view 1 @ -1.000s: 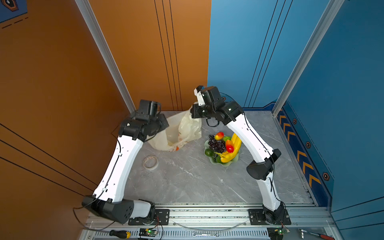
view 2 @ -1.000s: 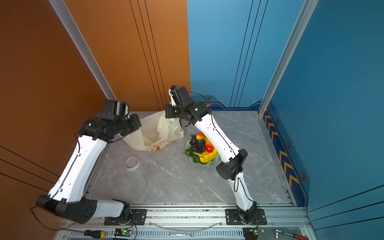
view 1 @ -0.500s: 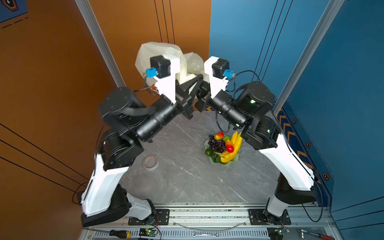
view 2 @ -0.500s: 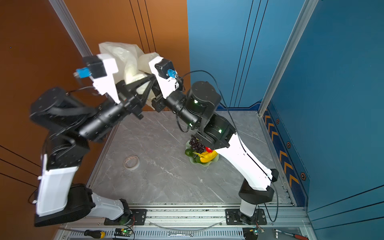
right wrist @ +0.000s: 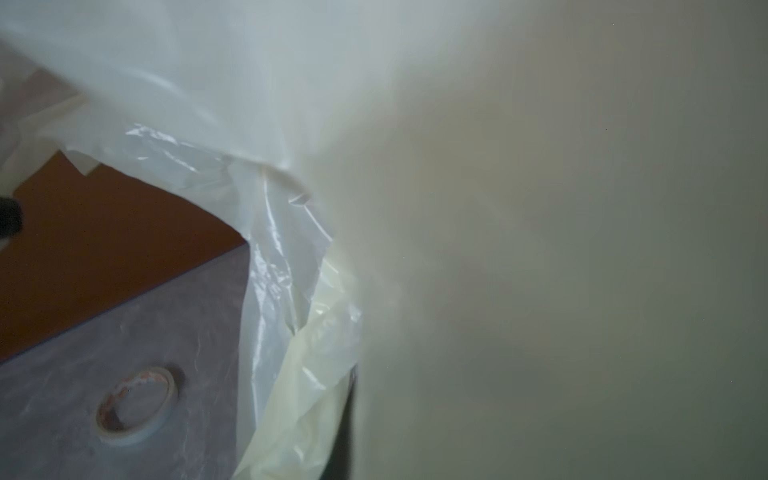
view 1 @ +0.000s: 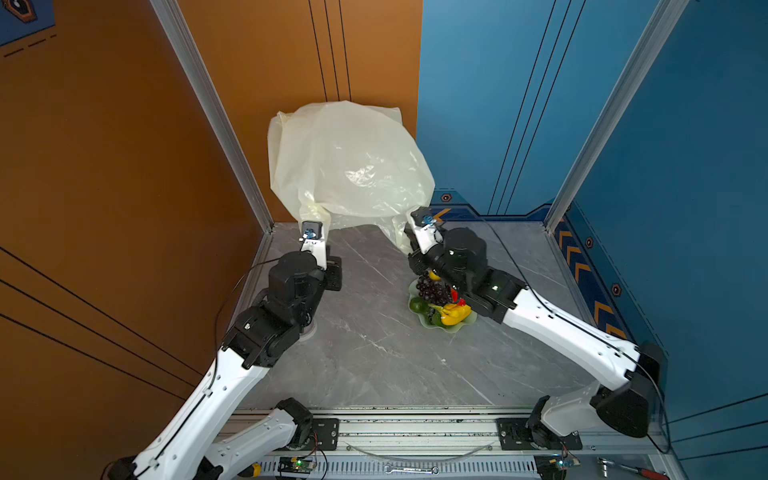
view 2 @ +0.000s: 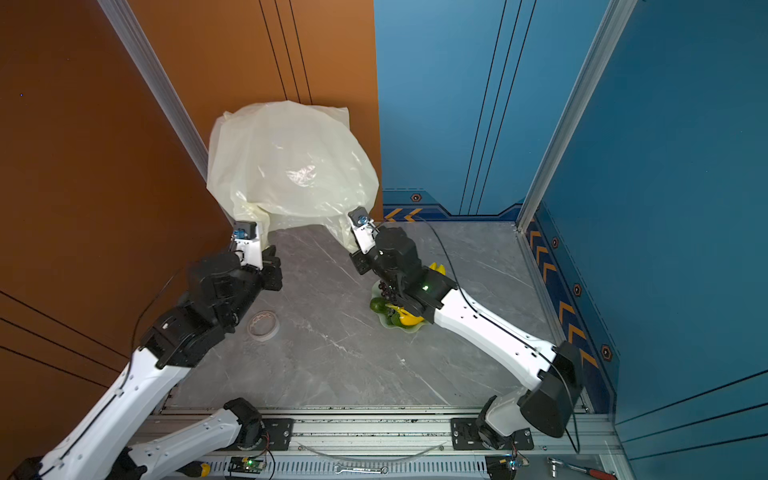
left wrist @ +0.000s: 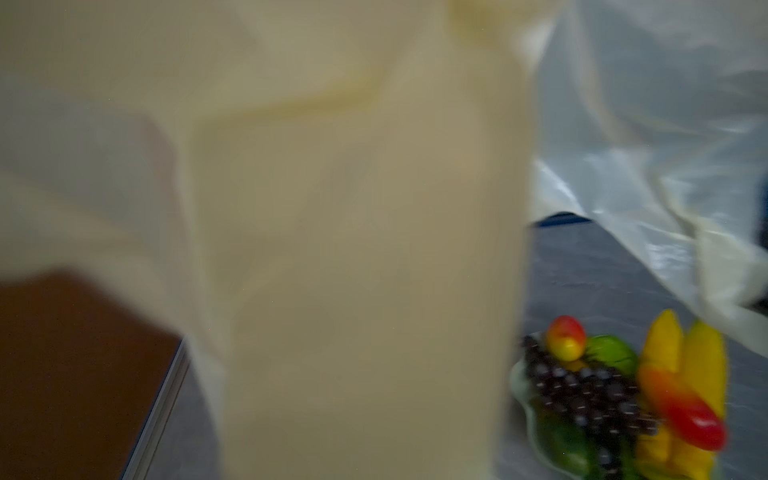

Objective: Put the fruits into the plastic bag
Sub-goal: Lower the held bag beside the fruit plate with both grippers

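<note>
The plastic bag [view 1: 347,166] [view 2: 291,166] billows high, puffed out, at the back of the table in both top views. Its two lower corners run down to my left gripper [view 1: 323,245] [view 2: 266,249] and my right gripper [view 1: 411,249] [view 2: 353,249]. Both are shut on the plastic bag, their jaws hidden by film in the wrist views [left wrist: 353,270] [right wrist: 540,249]. The fruits lie on a pale green dish [view 1: 453,328] under my right forearm: grapes [view 1: 432,291] [left wrist: 582,395], yellow bananas [view 1: 455,311] [left wrist: 681,361], green ones [view 1: 415,305] [left wrist: 611,353], a red-yellow piece [left wrist: 565,343].
A tape roll [view 2: 262,325] [right wrist: 135,403] lies on the grey table beside my left arm. Orange and blue walls close in the back and sides. Hand tools [view 1: 631,469] rest on the front rail.
The bag lay on the table a second ago. Both arms swung it high, then came back down. It is now puffed out above them. The fruits have not moved.
</note>
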Controlling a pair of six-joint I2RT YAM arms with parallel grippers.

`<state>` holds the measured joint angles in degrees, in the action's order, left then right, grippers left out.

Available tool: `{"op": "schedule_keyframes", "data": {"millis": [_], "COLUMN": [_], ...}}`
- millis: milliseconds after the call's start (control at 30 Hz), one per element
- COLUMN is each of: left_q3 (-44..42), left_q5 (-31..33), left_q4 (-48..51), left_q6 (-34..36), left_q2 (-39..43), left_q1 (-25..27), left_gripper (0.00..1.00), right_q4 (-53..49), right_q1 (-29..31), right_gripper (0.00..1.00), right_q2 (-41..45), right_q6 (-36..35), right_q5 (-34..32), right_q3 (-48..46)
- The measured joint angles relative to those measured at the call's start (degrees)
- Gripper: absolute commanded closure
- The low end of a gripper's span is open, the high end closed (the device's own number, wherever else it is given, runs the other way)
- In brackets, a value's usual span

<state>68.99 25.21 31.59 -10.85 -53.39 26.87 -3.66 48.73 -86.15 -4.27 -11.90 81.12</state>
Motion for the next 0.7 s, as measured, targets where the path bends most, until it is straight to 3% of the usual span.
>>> {"op": "schedule_keyframes", "data": {"millis": [67, 333, 500, 700], "left_q3": [-1.38, 6.32, 2.54, -0.2], "left_q5": [-2.8, -16.28, -23.89, -28.11], "left_q4": [4.81, 9.4, 10.64, 12.9], "left_q6": [-5.81, -14.12, -17.4, -19.28], "left_q2": [0.11, -4.98, -9.14, -6.51], "left_q1": [-6.27, -15.37, -17.51, -18.36], "left_gripper": [1.0, 1.0, 1.0, 1.0], "right_q4": [-2.19, -5.35, -7.48, -13.33], "right_q1": [0.0, -2.67, -4.63, -6.58], "right_gripper": [1.0, 1.0, 1.0, 1.0], "right_q2": [-2.75, -9.09, -14.25, -19.34], "right_q6": [2.12, 8.31, 11.58, 14.58], "right_q5": [0.2, 4.13, 6.91, 10.25], "right_q3": [0.02, 14.84, 20.06, 19.1]}}
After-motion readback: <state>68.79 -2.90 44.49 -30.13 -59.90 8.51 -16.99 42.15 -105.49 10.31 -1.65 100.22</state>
